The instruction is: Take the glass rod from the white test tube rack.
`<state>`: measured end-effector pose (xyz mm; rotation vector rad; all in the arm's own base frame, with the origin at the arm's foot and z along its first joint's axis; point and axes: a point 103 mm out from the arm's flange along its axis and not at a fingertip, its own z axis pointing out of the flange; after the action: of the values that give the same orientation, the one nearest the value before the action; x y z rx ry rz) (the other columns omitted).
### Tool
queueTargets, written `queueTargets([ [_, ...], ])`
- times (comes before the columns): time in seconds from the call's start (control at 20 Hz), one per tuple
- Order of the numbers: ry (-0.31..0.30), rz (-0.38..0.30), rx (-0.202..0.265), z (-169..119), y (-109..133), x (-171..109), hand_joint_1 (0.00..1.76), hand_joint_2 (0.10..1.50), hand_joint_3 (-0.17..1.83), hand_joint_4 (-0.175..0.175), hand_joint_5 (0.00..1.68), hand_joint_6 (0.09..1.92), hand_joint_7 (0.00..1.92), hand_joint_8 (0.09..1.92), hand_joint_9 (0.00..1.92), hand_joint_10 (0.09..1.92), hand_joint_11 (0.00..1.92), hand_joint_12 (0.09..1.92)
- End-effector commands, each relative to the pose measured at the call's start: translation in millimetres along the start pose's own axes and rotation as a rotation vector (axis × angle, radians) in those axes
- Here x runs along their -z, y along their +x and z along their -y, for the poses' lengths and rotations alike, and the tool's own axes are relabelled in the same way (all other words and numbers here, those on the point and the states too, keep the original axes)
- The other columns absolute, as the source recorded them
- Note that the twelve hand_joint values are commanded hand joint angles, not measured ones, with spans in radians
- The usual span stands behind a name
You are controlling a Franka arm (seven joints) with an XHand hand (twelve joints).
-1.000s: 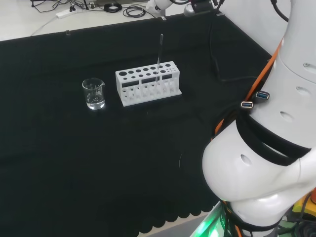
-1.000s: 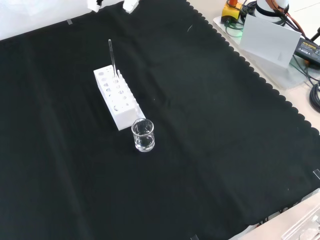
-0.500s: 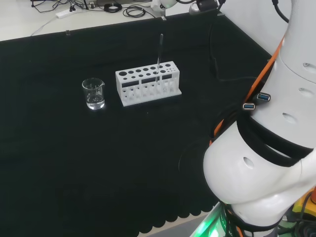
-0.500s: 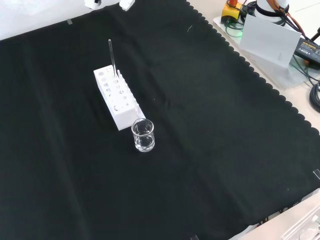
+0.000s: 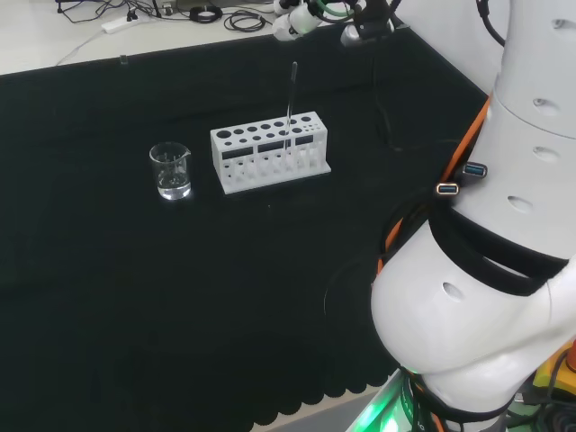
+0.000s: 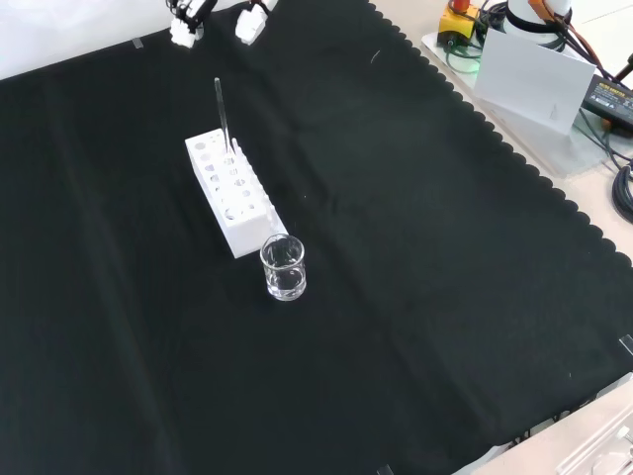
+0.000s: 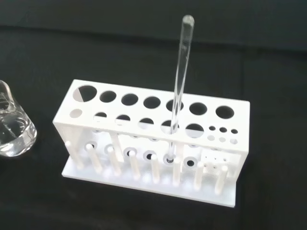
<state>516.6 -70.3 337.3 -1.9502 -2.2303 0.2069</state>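
A clear glass rod [image 5: 291, 97] stands upright in a hole of the white test tube rack [image 5: 219, 164], nearer the rack's right end in the head view. In the front view the rod [image 6: 222, 114] rises from the far end of the rack [image 6: 252, 234]. The hand [image 5: 286, 24] hovers above and beyond the rod, with white fingertips [image 6: 184, 30] spread apart and nothing between them. The wrist view looks down on the rod [image 7: 180, 81] and the rack [image 7: 120, 178] from close by.
A small glass beaker [image 5: 171, 171] holding a little clear liquid stands left of the rack in the head view, and just in front of it in the front view [image 6: 284, 267]. The arm's white links [image 5: 486, 297] bulk at the head view's right.
The hand's fingertips have come lower and further into both views, closer to the top of the rod. Rod, rack and beaker have not moved.
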Motion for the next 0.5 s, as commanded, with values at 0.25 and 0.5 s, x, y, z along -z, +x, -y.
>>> queueTargets([
  [0.25,0.018,-0.032,0.020,-15.1,-5.6,-30.6,0.39,1.24,-0.17,-0.118,0.38,0.09,0.34,0.78,0.68,0.72,0.31,1.34],
  [0.5,0.037,-0.044,0.022,-21.0,-10.2,-46.5,0.39,1.24,-0.17,-0.128,0.42,0.09,0.37,0.78,0.80,0.72,0.43,1.33],
])
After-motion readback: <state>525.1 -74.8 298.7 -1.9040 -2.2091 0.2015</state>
